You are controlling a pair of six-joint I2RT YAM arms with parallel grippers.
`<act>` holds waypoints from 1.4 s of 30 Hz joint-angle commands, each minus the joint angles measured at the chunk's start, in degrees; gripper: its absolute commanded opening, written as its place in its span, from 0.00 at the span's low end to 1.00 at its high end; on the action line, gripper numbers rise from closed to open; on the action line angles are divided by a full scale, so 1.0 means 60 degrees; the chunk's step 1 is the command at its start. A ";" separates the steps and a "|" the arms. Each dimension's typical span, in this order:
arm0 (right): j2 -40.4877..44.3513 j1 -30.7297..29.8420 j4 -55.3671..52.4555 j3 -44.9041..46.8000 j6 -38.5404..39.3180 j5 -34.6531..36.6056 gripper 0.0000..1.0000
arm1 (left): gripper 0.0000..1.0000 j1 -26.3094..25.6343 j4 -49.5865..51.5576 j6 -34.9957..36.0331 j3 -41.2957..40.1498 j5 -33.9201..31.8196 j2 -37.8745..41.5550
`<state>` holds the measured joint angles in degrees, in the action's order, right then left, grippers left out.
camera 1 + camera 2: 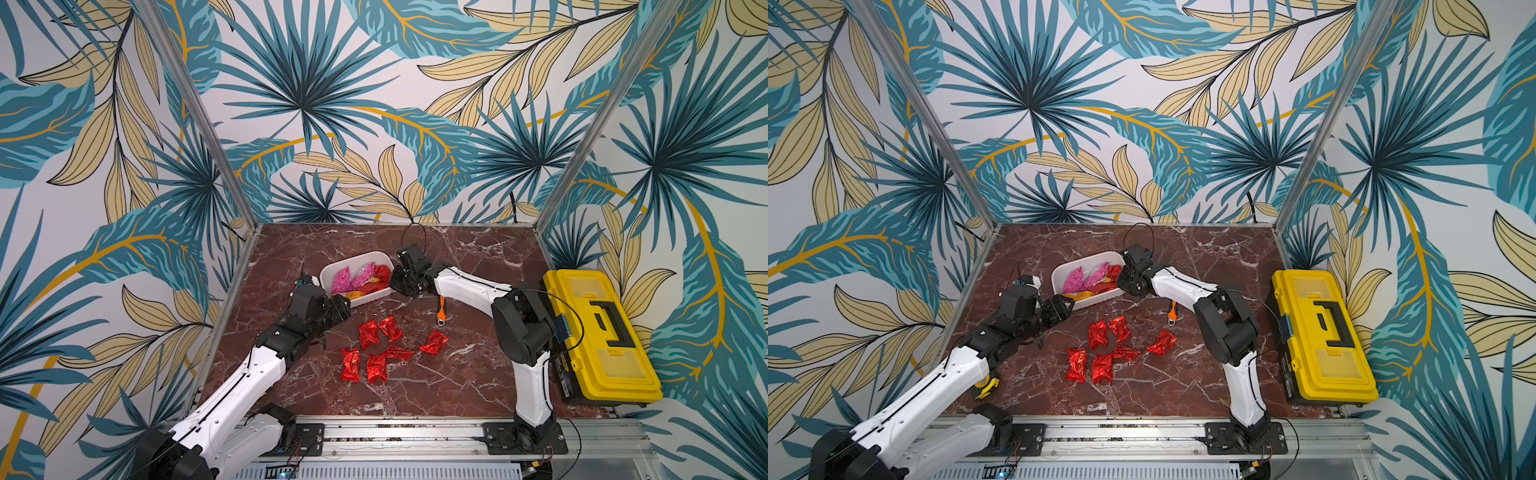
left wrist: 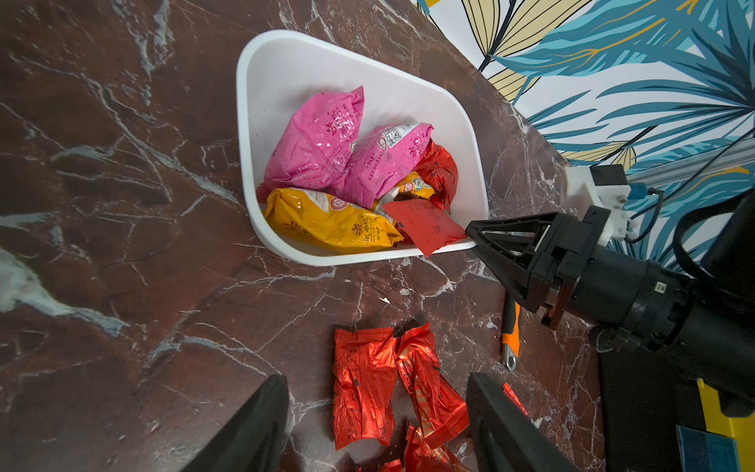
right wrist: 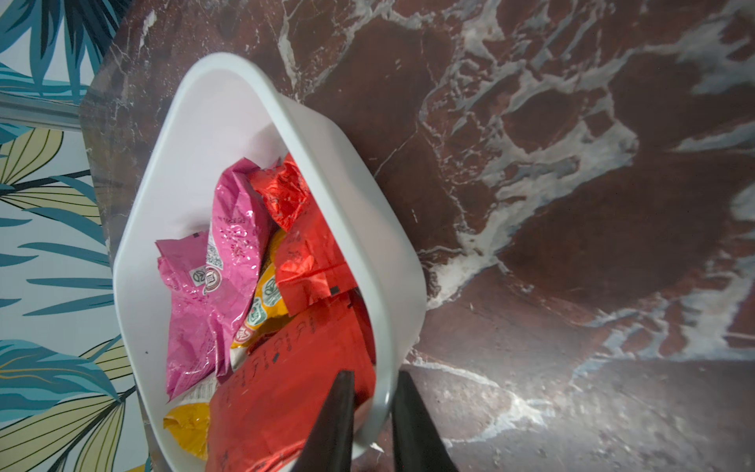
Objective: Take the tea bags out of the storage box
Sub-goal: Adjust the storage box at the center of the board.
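Marble tabletop point(image 1: 478, 374), left end effector point(image 2: 376, 382) wide, right end effector point(image 3: 374, 374) narrow astride storage box point(image 3: 327, 135) wall, seemingly gripping

top pair: high front, whole table point(image 1: 457, 374) | wrists: close, share storage box point(image 2: 294, 69)

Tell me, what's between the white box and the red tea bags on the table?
Nothing: only bare marble table lies there, plain in the left wrist view.

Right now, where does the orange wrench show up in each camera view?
Both top views: wrench right of the box, partly under the right arm.
Left wrist: wrench beside the loose red bags.
Right wrist: not in view.
Shared landmark: the white box, in all four.
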<state>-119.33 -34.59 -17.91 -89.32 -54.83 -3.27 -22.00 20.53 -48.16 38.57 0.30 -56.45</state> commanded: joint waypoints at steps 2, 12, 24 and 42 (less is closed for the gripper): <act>-0.0400 -0.0064 -0.0620 -0.0502 0.0672 -0.0422 0.19 | 0.75 0.0071 0.0240 0.0197 0.0135 -0.0165 0.0123; -0.1126 -0.0310 -0.1541 -0.1885 0.2032 -0.0917 0.15 | 0.74 0.0171 0.0372 0.0530 0.0265 -0.0015 -0.0106; -0.1025 -0.0417 -0.1890 -0.2607 0.2595 -0.0702 0.37 | 0.75 0.1041 0.0686 0.1554 0.0949 0.1063 -0.1382; 0.2584 -0.0058 0.1366 0.1907 0.1855 -0.0107 0.52 | 0.72 0.1272 0.1450 0.3728 0.4931 0.0295 -0.6602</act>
<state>-106.02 -34.96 -14.31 -81.03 -42.26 -5.10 -14.90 26.61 -28.93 63.75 4.32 -93.43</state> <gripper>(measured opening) 0.523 0.726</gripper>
